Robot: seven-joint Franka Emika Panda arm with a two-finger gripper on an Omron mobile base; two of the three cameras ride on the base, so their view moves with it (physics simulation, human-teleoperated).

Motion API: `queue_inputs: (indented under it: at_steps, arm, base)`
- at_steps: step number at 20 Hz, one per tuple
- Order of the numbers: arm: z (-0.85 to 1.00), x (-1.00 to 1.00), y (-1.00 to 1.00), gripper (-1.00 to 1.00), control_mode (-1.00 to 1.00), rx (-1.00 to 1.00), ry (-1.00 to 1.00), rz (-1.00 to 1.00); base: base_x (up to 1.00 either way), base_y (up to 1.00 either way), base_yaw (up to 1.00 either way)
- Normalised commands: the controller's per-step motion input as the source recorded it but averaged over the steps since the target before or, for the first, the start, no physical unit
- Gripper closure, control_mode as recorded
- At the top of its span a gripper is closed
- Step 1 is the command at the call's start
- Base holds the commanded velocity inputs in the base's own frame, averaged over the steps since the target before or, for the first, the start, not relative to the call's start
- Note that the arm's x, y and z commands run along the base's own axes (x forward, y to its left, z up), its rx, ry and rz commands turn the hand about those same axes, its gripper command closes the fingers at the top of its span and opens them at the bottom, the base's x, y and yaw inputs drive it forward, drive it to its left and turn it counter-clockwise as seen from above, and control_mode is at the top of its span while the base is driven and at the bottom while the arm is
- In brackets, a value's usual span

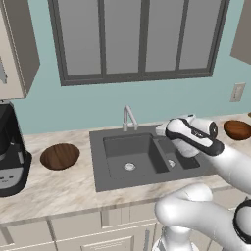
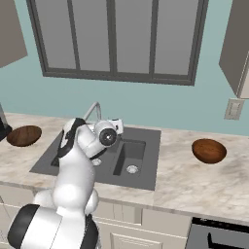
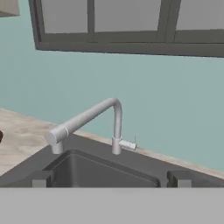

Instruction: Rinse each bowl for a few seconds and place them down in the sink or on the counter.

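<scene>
- Two bowls, both out on the counter (image 1: 63, 186), neither in the sink (image 1: 147, 158), which I'll use as the landmark.
- Counter: long beige marbled top w/ brown veins, runs to both sides of the sink and along its front edge; cream cabinet fronts below.
- Window (image 1: 139, 39): big, dark-framed, on the teal wall directly behind the sink.
- Arm: white w/ dark joints, rises in front of the sink and bends over its right half; in left base view it hides only the back part of the right basin.
- Sink: dark grey, double basin, round metal drain in each; nothing in the basin parts that show.
- Coffee machine (image 1: 11, 152): black, on the counter far left of the sink, well apart from it.
- Left bowl (image 1: 60, 156): dark brown wood grain, just left of the sink, btwn sink and coffee machine, resting on the counter.
- Right bowl (image 2: 209, 151): more reddish, right of the sink, a clear gap of bare counter btwn them.
- Faucet (image 3: 89, 118): slim silver gooseneck at the sink's back rim, spout swung over the left basin; small lever at its base.
- Claw (image 3: 111, 181): above the sink, facing the faucet; fingers wide apart, nothing btwn them, not touching either bowl.
- Outlet (image 1: 238, 91): on the wall, back and right of the sink.
</scene>
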Motion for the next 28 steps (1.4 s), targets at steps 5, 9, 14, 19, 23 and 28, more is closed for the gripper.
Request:
queue_inputs:
  at_steps: [5, 9, 14, 19, 23, 28]
  arm:
    - [-0.10, 0.18, 0.09, -1.00, -1.00, 0.01, 0.00, 0.10]
    - [-0.07, 0.20, 0.14, -1.00, -1.00, 0.00, -0.01, 0.07]
    - [0.00, 0.21, 0.11, -1.00, -1.00, 0.00, -0.05, 0.05]
    - [-0.08, 0.24, 0.10, -1.00, -1.00, 0.02, -0.04, 0.04]
    - [-0.23, 0.20, 0.12, -1.00, -1.00, 0.05, -0.02, 0.04]
    - [-0.27, 0.23, 0.09, -1.00, -1.00, 0.06, -0.02, 0.05]
  base:
    - [0.00, 0.00, 0.00]
    - [0.00, 0.00, 0.00]
    - [0.00, 0.00, 0.00]
    - [0.00, 0.00, 0.00]
    - [0.00, 0.00, 0.00]
    - [0.00, 0.00, 0.00]
